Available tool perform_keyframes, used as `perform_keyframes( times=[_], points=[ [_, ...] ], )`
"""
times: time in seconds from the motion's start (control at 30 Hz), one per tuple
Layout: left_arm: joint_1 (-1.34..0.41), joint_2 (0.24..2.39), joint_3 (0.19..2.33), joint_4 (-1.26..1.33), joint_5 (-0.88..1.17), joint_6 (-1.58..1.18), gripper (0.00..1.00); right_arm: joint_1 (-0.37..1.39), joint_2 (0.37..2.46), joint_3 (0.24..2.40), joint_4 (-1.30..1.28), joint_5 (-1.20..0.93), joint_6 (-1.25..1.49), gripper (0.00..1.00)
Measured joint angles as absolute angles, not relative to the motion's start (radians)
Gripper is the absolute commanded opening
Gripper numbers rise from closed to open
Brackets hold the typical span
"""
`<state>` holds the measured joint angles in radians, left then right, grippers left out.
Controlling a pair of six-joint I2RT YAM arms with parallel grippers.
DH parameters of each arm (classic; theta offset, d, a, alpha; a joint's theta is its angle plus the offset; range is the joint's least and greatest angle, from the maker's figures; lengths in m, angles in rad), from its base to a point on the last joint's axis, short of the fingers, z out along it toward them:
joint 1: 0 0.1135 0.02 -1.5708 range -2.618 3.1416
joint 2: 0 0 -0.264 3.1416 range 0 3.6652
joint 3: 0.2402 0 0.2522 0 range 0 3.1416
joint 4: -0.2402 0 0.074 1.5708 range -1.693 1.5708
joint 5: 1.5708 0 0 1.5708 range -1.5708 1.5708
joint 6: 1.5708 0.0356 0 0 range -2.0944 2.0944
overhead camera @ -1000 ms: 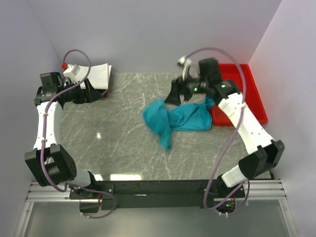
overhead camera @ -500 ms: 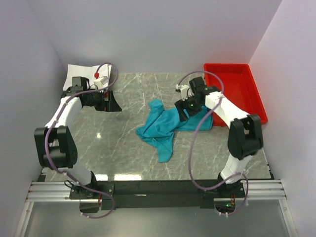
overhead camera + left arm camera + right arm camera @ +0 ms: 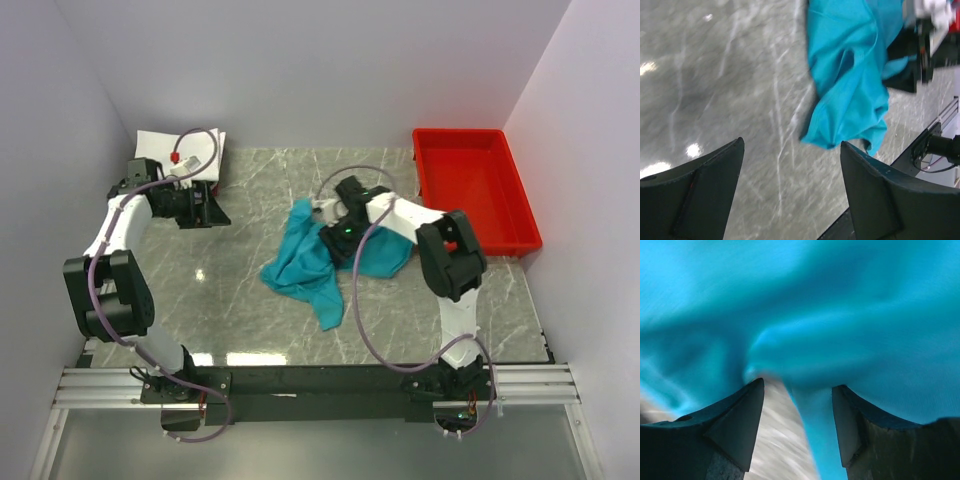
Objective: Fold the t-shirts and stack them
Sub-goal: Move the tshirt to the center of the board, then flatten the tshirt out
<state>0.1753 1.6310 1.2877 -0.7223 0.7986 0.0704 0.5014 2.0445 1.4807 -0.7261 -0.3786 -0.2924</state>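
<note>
Teal cotton lies in a loose heap at the middle of the grey marbled table [image 3: 230,300]. This is the teal t-shirt [image 3: 300,265], and it is not folded yet. Its nearest part is a narrow tail that points toward 6 o'clock, and the wider, wrinkled body spreads behind it.

One second ago this shirt hung with one end against the red tray [image 3: 475,190] at 2 o'clock. Now it has been dragged toward the centre and is apart from the tray, so I judge it was brought there to be spread flat before folding.

The right gripper [image 3: 336,240] sits on the far half of the heap. In its wrist view the fingers stand apart, with soft blurred cloth [image 3: 840,300] just ahead and one strip of it in the gap, so they are not clamped on it.

At 9 o'clock the left gripper [image 3: 213,211] has come away from the far corner and now faces the shirt, its fingers wide apart and empty.

Farther, at 10 o'clock, a white t-shirt [image 3: 160,145] lies as a flat folded rectangle. The tray is hard, glossy plastic.
</note>
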Motion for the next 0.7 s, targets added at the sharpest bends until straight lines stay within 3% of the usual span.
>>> perform_keyframes(
  times=[0.2, 0.37, 0.53, 0.7],
  points=[
    [0.195, 1.631, 1.289, -0.774, 0.789, 0.084, 0.84, 0.674, 2.093, 1.536, -0.741, -0.635, -0.29, 0.68],
    [0.15, 1.67, 1.289, -0.759, 0.801, 0.057, 0.92, 0.607, 1.954, 1.433, -0.839, -0.735, -0.351, 0.72],
    [0.068, 1.809, 1.346, -0.721, 0.776, 0.01, 0.91, 0.397, 1.812, 1.43, -0.88, -0.63, -0.387, 0.73],
    [-0.012, 1.972, 1.518, -0.708, 0.731, -0.003, 0.94, 0.305, 1.811, 1.411, -0.877, -0.423, -0.387, 0.77]
  ],
)
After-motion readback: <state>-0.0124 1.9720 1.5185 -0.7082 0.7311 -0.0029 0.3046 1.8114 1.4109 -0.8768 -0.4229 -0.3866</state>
